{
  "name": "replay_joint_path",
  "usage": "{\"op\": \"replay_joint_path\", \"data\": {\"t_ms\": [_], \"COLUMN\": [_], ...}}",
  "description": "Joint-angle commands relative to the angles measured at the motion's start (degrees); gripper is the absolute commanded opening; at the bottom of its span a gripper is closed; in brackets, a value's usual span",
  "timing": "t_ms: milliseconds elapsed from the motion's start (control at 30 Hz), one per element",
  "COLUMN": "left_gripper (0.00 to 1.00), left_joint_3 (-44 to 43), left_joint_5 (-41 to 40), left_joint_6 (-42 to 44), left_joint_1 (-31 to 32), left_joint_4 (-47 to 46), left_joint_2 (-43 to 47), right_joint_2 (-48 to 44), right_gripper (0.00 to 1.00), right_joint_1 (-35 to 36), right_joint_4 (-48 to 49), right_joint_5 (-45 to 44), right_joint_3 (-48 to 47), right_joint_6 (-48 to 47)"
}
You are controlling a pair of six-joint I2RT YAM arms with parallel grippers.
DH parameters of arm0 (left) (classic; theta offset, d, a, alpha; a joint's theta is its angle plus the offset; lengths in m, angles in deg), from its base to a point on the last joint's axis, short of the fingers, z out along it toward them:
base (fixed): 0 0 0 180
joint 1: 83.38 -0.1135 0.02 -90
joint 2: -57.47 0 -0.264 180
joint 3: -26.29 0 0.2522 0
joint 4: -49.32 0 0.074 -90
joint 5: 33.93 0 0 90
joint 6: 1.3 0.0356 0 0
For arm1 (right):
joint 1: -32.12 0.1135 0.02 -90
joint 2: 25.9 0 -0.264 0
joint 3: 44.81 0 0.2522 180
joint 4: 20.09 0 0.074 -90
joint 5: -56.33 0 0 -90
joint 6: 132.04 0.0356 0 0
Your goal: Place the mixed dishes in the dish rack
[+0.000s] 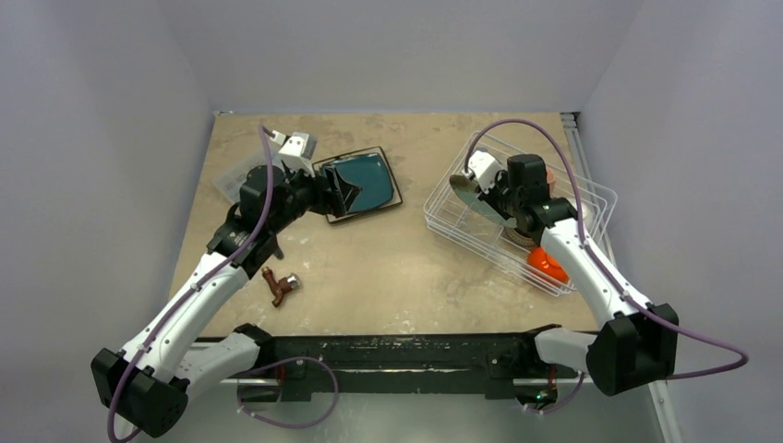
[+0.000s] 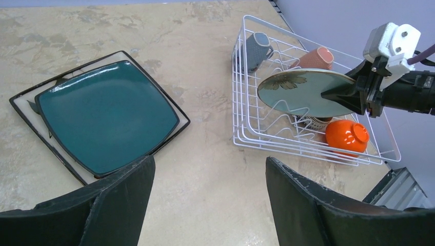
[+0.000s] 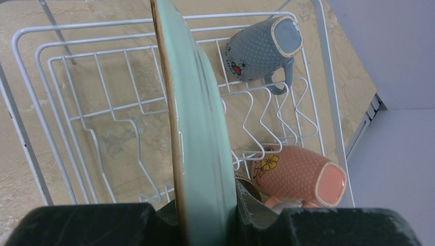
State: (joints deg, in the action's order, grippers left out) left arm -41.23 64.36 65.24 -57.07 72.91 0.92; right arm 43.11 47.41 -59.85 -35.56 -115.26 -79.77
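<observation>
My right gripper [image 3: 205, 218] is shut on the edge of a round pale green plate [image 3: 197, 128] with a flower print [image 2: 302, 89]. It holds the plate on edge over the white wire dish rack [image 2: 238, 102]. In the rack lie a pale blue mug [image 3: 259, 48], a pink mug [image 3: 297, 174] and an orange bowl [image 2: 347, 137]. A square teal plate [image 2: 107, 115] lies stacked on a dark-rimmed square plate [image 2: 23, 102] on the table. My left gripper [image 2: 208, 200] hangs open high above them, with nothing between its fingers.
What looks like a small brown tap or pipe fitting lies on the table near the left arm. A clear plastic box [image 1: 229, 183] sits behind the left arm, mostly hidden. The rack [image 1: 591, 198] stands close to the table's right edge. Grey walls close in on three sides.
</observation>
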Motion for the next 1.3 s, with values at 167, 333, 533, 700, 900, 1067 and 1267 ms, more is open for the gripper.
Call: {"op": "replay_joint_path", "data": {"t_ms": [167,333,533,700,900,1067,1267], "left_gripper": [0.77,0.78,0.77,0.77,0.77,0.77,0.77], "left_joint_3": [0.2,0.2,0.3,0.4,0.6,0.5,0.5], "left_joint_5": [0.8,1.4,2.1,2.9,3.5,4.0,4.0], "left_joint_6": [-0.8,-1.2,-1.8,-2.5,-3.3,-3.9,-4.2], "left_joint_1": [-0.5,-1.0,-1.7,-2.4,-2.7,-3.1,-3.4], "left_joint_4": [-3.2,-3.4,-3.6,-3.9,-4.2,-4.3,-4.2], "left_joint_2": [0.1,-0.2,-0.6,-0.9,-1.4,-2.3,-2.9], "right_joint_2": [2.0,2.7,3.5,3.2,-0.2,-5.0,-11.0], "right_gripper": [0.1,0.25,0.43,0.49,0.55,0.98,0.98], "right_joint_1": [-4.1,-4.7,-4.8,-4.7,-4.7,-4.8,-4.7], "right_joint_4": [11.0,11.7,12.0,11.5,10.2,10.5,12.3], "right_joint_5": [-1.3,-1.3,-4.2,-5.7,-5.2,-5.5,-8.2], "right_joint_3": [0.3,0.5,0.7,0.3,-0.2,0.5,0.6], "right_joint_6": [2.8,3.5,4.8,6.2,8.4,11.7,19.9]}}
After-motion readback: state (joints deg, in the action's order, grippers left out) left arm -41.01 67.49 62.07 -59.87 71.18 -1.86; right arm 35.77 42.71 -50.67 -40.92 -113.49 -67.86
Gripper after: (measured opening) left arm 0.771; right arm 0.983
